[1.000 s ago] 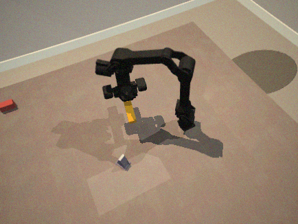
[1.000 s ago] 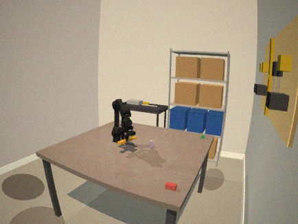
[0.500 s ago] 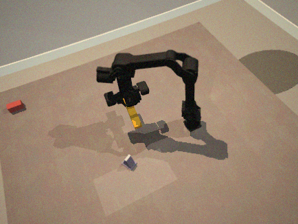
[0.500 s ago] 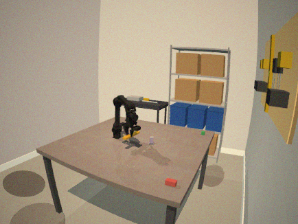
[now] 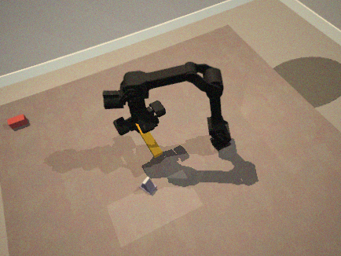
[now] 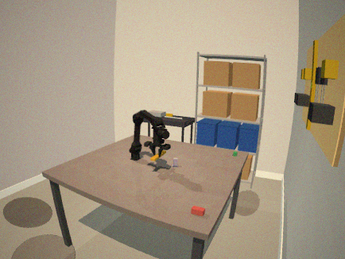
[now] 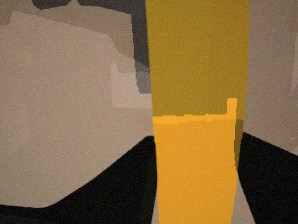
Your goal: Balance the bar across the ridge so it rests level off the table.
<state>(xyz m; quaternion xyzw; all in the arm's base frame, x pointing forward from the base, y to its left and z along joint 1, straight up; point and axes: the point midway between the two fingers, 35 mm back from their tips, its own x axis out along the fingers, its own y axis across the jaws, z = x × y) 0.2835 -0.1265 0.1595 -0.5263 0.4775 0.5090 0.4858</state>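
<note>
My gripper (image 5: pixel 138 126) (image 6: pixel 157 151) is shut on the yellow bar (image 5: pixel 149 142) (image 6: pixel 155 157) (image 7: pixel 196 129) near its middle and holds it above the table. The bar slopes up toward the front. In the wrist view it runs straight up the middle of the picture between my two dark fingers. The ridge (image 5: pixel 148 185) (image 6: pixel 175 161) is a small pale wedge that stands on the table a short way in front of the bar, apart from it.
A red block (image 5: pixel 17 121) (image 6: pixel 197 210) lies far off near the table's edge. A small green block (image 6: pixel 234 153) sits at the far corner. A shelf (image 6: pixel 230 111) with boxes and a side table (image 6: pixel 175 119) stand behind the table.
</note>
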